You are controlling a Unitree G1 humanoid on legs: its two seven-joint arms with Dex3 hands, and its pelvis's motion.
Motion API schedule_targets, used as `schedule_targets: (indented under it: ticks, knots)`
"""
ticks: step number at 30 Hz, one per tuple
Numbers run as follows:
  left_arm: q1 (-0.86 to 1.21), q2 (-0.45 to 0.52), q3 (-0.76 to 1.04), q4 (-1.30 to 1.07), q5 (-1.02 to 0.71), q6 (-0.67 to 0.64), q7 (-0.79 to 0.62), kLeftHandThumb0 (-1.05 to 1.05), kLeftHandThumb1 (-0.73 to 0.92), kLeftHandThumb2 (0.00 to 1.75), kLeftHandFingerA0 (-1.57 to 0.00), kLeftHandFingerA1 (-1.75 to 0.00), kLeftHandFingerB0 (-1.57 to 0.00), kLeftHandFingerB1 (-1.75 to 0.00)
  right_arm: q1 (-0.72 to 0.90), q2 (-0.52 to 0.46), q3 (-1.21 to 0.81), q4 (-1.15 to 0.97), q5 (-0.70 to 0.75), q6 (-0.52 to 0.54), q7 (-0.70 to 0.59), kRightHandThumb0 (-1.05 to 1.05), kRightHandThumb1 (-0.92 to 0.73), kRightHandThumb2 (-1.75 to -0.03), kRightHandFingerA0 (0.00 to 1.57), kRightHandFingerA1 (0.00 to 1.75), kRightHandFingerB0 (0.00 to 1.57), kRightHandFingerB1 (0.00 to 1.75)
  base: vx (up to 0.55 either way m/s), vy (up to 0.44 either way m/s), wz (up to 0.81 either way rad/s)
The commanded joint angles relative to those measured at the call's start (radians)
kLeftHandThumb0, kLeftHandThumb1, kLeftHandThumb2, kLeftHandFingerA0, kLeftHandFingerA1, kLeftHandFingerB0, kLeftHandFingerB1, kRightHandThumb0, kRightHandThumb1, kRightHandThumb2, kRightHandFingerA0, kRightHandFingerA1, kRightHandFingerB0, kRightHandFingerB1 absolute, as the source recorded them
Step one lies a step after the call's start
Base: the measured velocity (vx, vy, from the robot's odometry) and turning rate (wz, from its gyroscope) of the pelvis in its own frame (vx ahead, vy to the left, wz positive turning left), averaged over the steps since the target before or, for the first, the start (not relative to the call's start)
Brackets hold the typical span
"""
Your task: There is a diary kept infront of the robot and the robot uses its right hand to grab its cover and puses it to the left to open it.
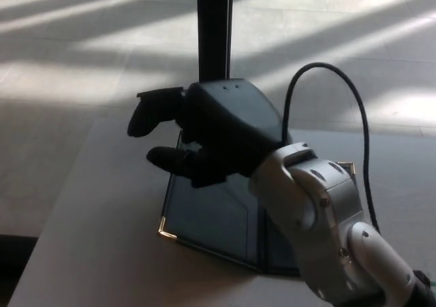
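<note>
The robot's black right hand [208,133], fingers spread and empty, hovers above the open dark gold-cornered diary [211,215] near the grey table's [102,252] far edge

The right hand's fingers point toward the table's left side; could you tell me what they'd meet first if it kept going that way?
Nothing, apparently: the right hand points past the diary over bare table, though depth is unclear.
</note>
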Motion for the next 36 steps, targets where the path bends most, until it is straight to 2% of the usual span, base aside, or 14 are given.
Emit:
schedule_targets:
  ticks: [1, 4, 6, 8, 9, 10, 11, 14, 15, 16, 21, 25, 26, 36]
  knots:
    - [0.047, 0.003, 0.015, 0.003, 0.000, -0.018, -0.019, -0.86, 0.92, 1.00, -0.42, -1.25, -0.41, -1.05, 0.207, -0.199, -0.658, -0.236, 0.482, 0.085, 0.254, -0.47, -0.75, -0.63, 0.72, 0.64, 0.58, 0.52, 0.00, 0.000, 0.00]
    - [0.058, 0.003, 0.017, -0.001, 0.001, -0.020, -0.017, -0.93, 0.92, 1.09, -0.49, -1.10, -0.49, -1.00, 0.259, -0.208, -0.821, -0.217, 0.562, 0.104, 0.252, -0.44, -0.76, -0.60, 0.75, 0.69, 0.57, 0.52, 0.00, 0.000, 0.00]
    - [0.061, 0.003, 0.028, -0.001, -0.010, -0.019, -0.019, -0.87, 0.92, 0.99, -0.41, -1.24, -0.41, -1.09, 0.271, -0.215, -0.856, -0.216, 0.574, 0.111, 0.256, -0.45, -0.78, -0.63, 0.73, 0.70, 0.58, 0.53, 0.00, 0.000, 0.00]
    - [0.060, 0.002, 0.036, -0.001, -0.017, -0.018, -0.014, -0.82, 0.91, 1.37, -0.60, -1.06, -0.50, -0.92, 0.325, -0.233, -1.001, -0.206, 0.628, 0.117, 0.255, -0.45, -0.80, -0.63, 0.72, 0.71, 0.55, 0.53, 0.00, 0.000, 0.00]
    - [0.061, 0.001, 0.035, -0.003, -0.016, -0.020, -0.015, -0.82, 0.91, 1.37, -0.60, -1.06, -0.50, -0.92, 0.339, -0.232, -1.027, -0.206, 0.630, 0.112, 0.243, -0.45, -0.80, -0.63, 0.72, 0.71, 0.55, 0.53, 0.00, 0.000, 0.00]
    - [0.068, 0.000, 0.034, -0.010, -0.016, -0.018, -0.028, -0.86, 0.92, 1.01, -0.38, -1.20, -0.37, -1.04, 0.381, -0.243, -1.114, -0.194, 0.628, 0.125, 0.227, -0.42, -0.63, -1.04, 0.69, 0.76, 0.45, 0.62, 0.00, 0.000, 0.00]
    - [0.069, 0.000, 0.037, -0.009, -0.018, -0.019, -0.024, -0.86, 0.92, 1.00, -0.42, -1.17, -0.40, -1.01, 0.401, -0.249, -1.162, -0.181, 0.653, 0.119, 0.230, -0.40, -0.84, -0.64, 0.63, 0.66, 0.52, 0.54, 0.00, 0.000, 0.00]
    - [0.074, 0.001, 0.036, -0.009, -0.013, -0.021, -0.020, -0.87, 0.92, 1.00, -0.42, -1.17, -0.38, -0.97, 0.459, -0.276, -1.298, -0.133, 0.722, 0.103, 0.250, -0.39, -0.85, -0.64, 0.65, 0.65, 0.52, 0.53, 0.00, 0.000, 0.00]
    - [0.074, 0.001, 0.039, -0.007, -0.016, -0.022, -0.018, -0.87, 0.92, 1.00, -0.44, -1.21, -0.41, -1.03, 0.468, -0.284, -1.333, -0.109, 0.743, 0.096, 0.250, -0.37, -0.64, -1.04, 0.70, 0.77, 0.48, 0.64, 0.00, 0.000, 0.00]
    - [0.075, 0.000, 0.040, -0.007, -0.016, -0.023, -0.014, -0.85, 0.92, 1.01, -0.43, -1.23, -0.41, -1.06, 0.479, -0.291, -1.398, -0.075, 0.767, 0.097, 0.236, -0.47, -0.77, -0.64, 0.78, 0.63, 0.60, 0.52, 0.00, 0.000, 0.00]
    - [0.084, 0.005, 0.046, -0.006, -0.019, -0.020, -0.013, -0.86, 0.92, 1.01, -0.41, -1.18, -0.38, -0.98, 0.533, -0.310, -1.550, 0.044, 0.845, 0.041, 0.196, -0.48, -0.77, -0.63, 0.82, 0.58, 0.65, 0.50, 0.00, 0.000, 0.00]
    - [0.095, 0.008, 0.049, -0.009, -0.021, -0.019, -0.016, -0.87, 0.92, 1.01, -0.44, -1.23, -0.38, -0.98, 0.606, -0.319, -1.709, 0.148, 0.852, 0.029, 0.106, -0.45, -0.82, -0.64, 0.85, 0.59, 0.63, 0.50, 0.00, 0.000, 0.00]
    - [0.095, 0.007, 0.054, -0.009, -0.026, -0.017, -0.015, -0.87, 0.92, 1.00, -0.43, -1.22, -0.39, -0.97, 0.624, -0.322, -1.726, 0.172, 0.851, 0.004, 0.090, -0.39, -0.64, -1.03, 0.81, 0.76, 0.55, 0.64, 0.00, 0.000, 0.00]
    - [0.123, 0.007, 0.076, 0.004, -0.038, -0.023, -0.017, -0.91, 0.92, 1.07, -0.52, -1.16, -0.46, -0.93, 0.707, -0.353, -1.915, 0.506, 0.963, -0.210, -0.048, -0.52, -0.64, -1.02, 0.81, 0.76, 0.54, 0.63, 0.00, 0.000, 0.00]
